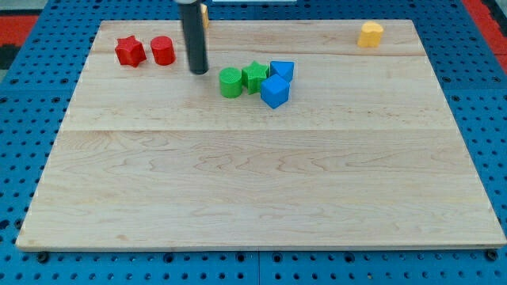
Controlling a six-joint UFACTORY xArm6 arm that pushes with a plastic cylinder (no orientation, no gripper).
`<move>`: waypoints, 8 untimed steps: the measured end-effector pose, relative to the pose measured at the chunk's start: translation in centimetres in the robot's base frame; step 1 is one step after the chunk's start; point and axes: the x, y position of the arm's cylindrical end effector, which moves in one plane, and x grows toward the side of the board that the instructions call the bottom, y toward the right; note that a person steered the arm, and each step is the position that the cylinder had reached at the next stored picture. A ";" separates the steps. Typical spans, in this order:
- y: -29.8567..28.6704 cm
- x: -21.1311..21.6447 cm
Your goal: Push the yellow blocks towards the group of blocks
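A yellow block [370, 34] sits near the board's top right. A second yellow block [204, 13] shows only as a sliver at the top edge, mostly hidden behind my rod. A group sits at upper centre: a green cylinder [230, 81], a green star [255, 76], a blue block [282, 70] and a blue cube [275, 91], all close together. My tip [198, 71] rests on the board just left of the green cylinder, below the hidden yellow block.
A red star [130, 51] and a red cylinder [162, 51] sit side by side at the upper left, left of my tip. The wooden board [253, 182] lies on a blue perforated base [24, 119].
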 end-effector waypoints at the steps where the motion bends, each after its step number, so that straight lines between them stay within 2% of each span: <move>1: -0.3 4.6; 2: 5.5 4.7; 3: 7.6 4.6; 5: 6.0 1.7; 8: 7.3 1.7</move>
